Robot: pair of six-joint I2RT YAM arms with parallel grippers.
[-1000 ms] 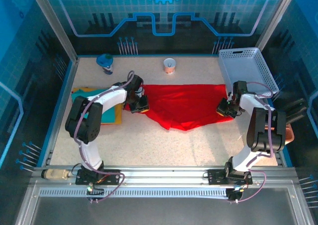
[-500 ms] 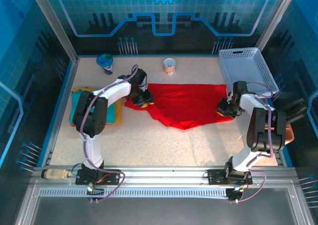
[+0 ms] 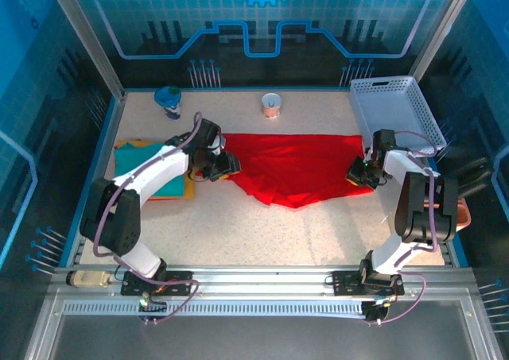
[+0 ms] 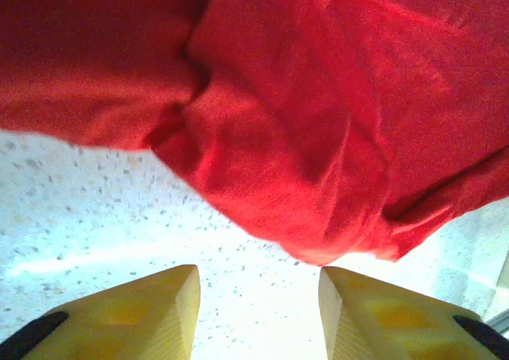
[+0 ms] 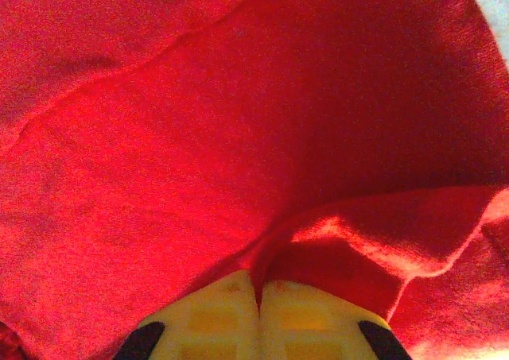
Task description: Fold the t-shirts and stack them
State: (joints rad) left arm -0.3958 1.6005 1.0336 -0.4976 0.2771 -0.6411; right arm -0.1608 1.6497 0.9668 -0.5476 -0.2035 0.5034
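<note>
The left pincer (image 3: 225,167) has its jaws apart and empty. The red t-shirt (image 3: 294,169) lies just beyond its tips, bunched edge nearest, its long axis running rightward to the right pincer (image 3: 362,173), which is clamped on the far edge. The left arm seems best placed to regrasp.

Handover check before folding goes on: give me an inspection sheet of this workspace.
Surface: speckled light tabletop.
Job's things: red t-shirt spread mid-table, rumpled; teal t-shirt folded atop yellow-orange t-shirt, left.
Clutter: white basket far right; cup and blue-topped container at the back.
Grippers: left gripper jaws open beside red t-shirt's left edge; right gripper jaws shut on its right edge.
Cables: purple cables along both arms.
Surroundings: blue-lit enclosure panels.
</note>
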